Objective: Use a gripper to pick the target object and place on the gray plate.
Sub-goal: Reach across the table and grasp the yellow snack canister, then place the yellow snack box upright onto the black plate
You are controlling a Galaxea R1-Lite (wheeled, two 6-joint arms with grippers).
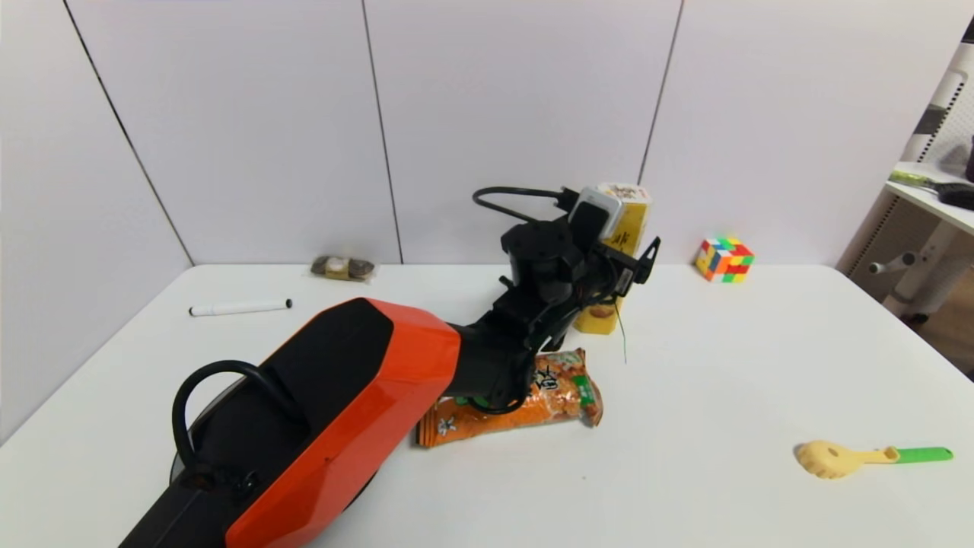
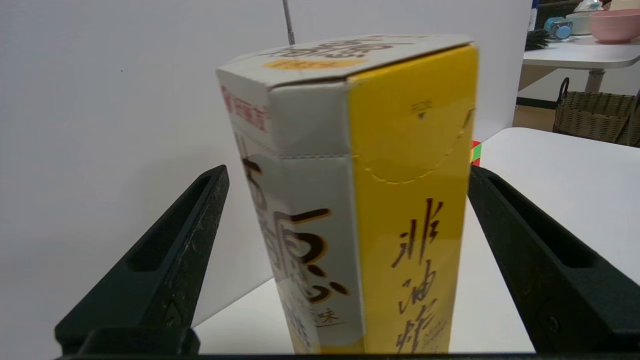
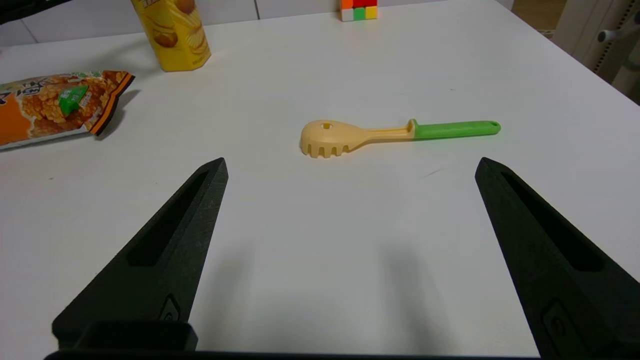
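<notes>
Jaws spread wide, left gripper [image 2: 345, 220] straddling the upright snack box [image 2: 360, 200] at table's far middle, one finger [image 2: 525, 250] touching its yellow side, orange snack bag [image 1: 533, 396] just beside; right gripper [image 3: 350, 210] parked agape short of the spoon [image 3: 390, 135].

Between the spread jaws of our left claw [image 2: 345, 180] stands the snack box [image 2: 360, 200]. On its yellow face we read the brown characters 非油炸 running downward, and on the white face a small 味 under larger brown script that we cannot make out. Its red corner logo and the orange bag's [image 3: 50, 102] print stay illegible to us.
</notes>
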